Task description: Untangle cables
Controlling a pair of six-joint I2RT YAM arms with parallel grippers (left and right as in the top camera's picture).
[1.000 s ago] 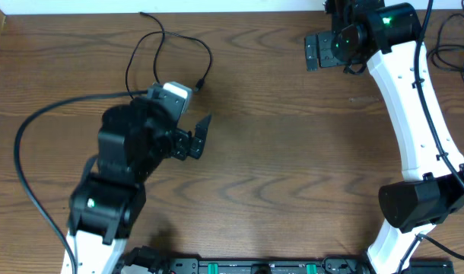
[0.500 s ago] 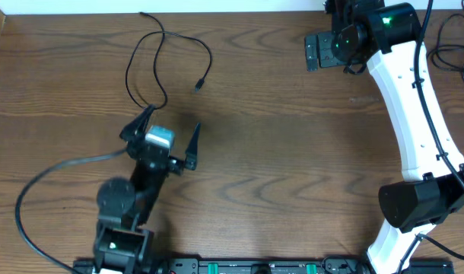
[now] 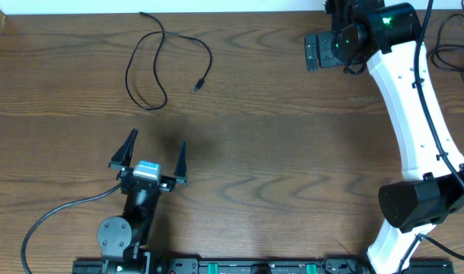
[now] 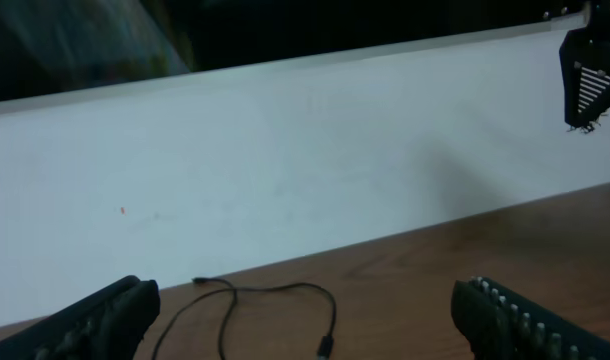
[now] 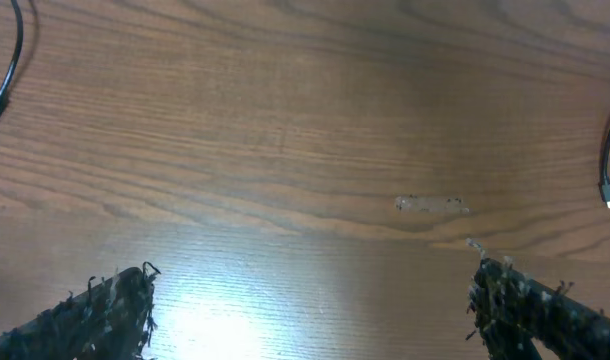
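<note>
Looped cable [image 3: 128, 78] well beyond left fingers [image 3: 125, 148]

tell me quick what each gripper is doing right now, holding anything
left gripper: open, holding nothing
right gripper: open, holding nothing

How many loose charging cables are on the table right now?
1 for certain: a black cable looped near the far edge of the table, left of centre. At the right edge, thin dark cords, cut off by the frame, may be more.
</note>
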